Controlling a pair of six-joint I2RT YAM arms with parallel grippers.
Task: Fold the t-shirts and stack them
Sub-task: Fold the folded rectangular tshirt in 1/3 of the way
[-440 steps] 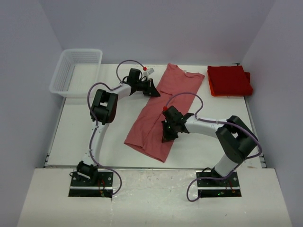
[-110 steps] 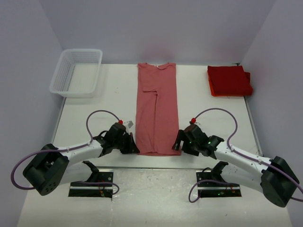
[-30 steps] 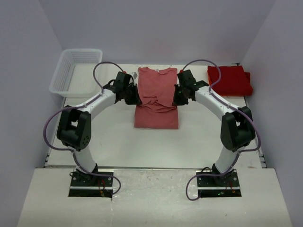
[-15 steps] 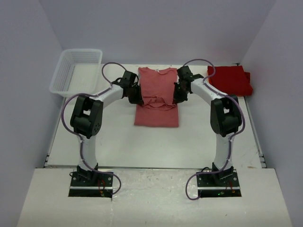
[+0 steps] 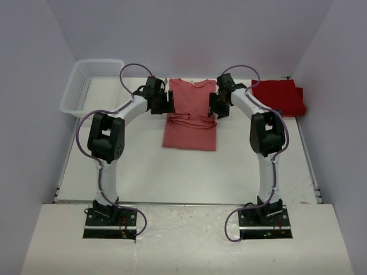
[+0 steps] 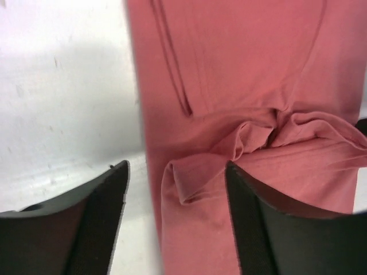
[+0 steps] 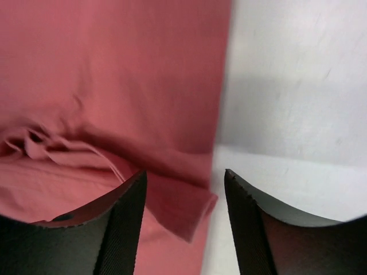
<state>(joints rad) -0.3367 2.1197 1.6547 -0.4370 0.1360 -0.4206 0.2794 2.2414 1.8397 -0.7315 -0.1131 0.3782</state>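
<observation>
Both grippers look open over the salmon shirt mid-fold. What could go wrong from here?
1. The folded-over edge of the salmon t-shirt is bunched at its middle; a further fold may lock in a lump.
2. A cloth corner lies between the open fingers of the left gripper and the right gripper; pulling away low could snag it and undo the fold.

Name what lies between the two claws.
The salmon shirt, its folded-over edge bunched; the left claw and right claw flank it in the top view.

No writing, label, brand, number or sign can be read anywhere in these views.
</observation>
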